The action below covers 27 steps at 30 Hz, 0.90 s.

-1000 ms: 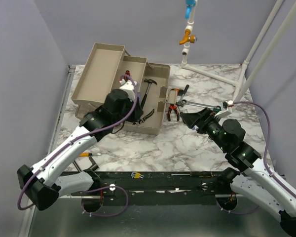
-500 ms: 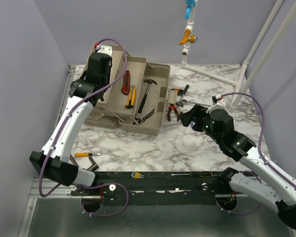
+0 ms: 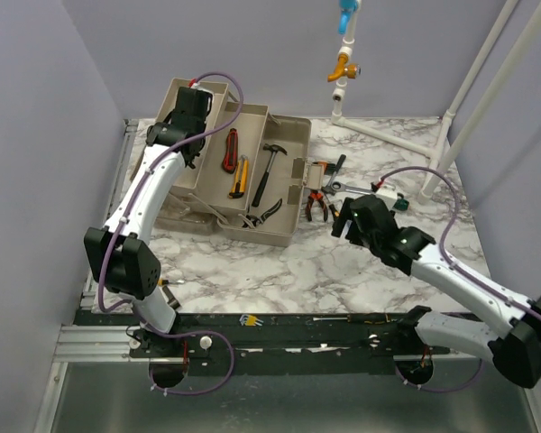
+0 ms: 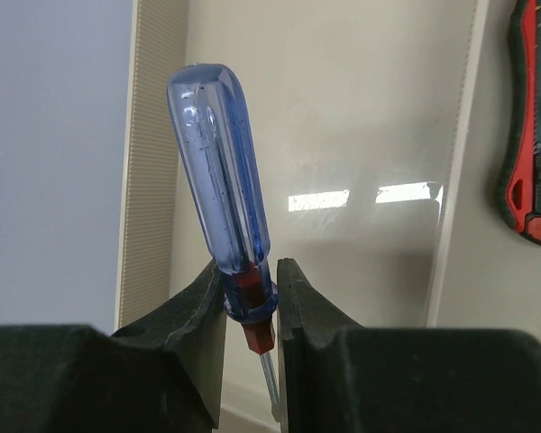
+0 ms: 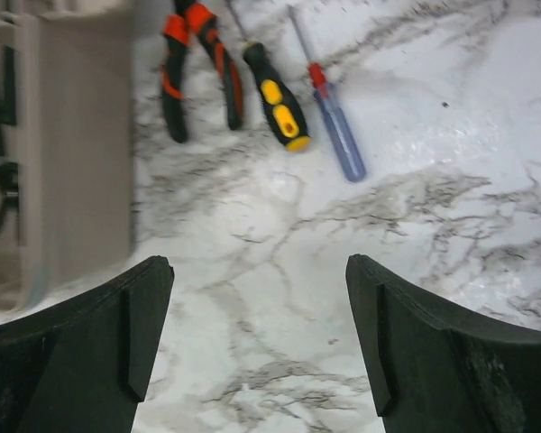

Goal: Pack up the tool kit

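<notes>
1. The right gripper (image 5: 257,343) is held low over the marble table (image 5: 279,262), its fingers spread wide with nothing between them.
2. Just beyond it, 3 tools are laid on the table beside the toolbox (image 3: 291,140). Orange pliers (image 5: 198,63) lie nearest the box wall. A yellow-black screwdriver (image 5: 275,95) comes next, then a loose blue screwdriver (image 5: 334,117) with a red collar.
3. The toolbox is set open on the left half of the table, and its sections are fanned out toward the far left.
4. Inside it, black pliers (image 3: 266,212) are seen at the near end. A hammer (image 3: 266,167), a yellow tool (image 3: 240,176) and a red knife (image 3: 229,151) are laid roughly side by side behind them.
5. The left arm is stretched over the far-left section (image 4: 343,108) of the box. There the left gripper (image 4: 251,298) is clenched on a held screwdriver (image 4: 221,180), at the red neck of its clear-blue handle.
6. The handle is pointed away from the fingers and tilted slightly left, and the shaft is passed down between them.
7. In the left wrist view the knife is seen at the right edge, beyond a ridge in the next section.
</notes>
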Each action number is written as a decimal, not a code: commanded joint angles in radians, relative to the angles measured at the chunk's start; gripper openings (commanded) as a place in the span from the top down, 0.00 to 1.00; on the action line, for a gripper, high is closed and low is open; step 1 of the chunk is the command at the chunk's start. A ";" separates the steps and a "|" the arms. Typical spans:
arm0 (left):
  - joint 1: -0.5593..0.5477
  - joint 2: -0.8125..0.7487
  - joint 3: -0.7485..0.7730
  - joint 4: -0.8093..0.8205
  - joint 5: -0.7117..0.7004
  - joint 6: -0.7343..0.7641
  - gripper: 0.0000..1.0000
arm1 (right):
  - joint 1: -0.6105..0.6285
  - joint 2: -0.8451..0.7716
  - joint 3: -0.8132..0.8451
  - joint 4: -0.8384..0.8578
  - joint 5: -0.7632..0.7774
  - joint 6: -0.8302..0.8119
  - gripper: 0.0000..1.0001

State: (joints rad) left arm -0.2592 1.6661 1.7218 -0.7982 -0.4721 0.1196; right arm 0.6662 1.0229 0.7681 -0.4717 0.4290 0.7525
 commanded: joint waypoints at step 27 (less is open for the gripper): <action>-0.015 -0.137 0.072 -0.073 0.276 -0.257 0.18 | -0.227 0.589 0.217 0.047 -0.090 -0.271 0.39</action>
State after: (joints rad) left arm -0.2600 1.7061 1.8389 -0.8860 -0.3206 -0.0387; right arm 0.4503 1.5818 0.9665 -0.4637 0.4301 0.5381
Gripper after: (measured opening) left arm 0.764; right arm 0.615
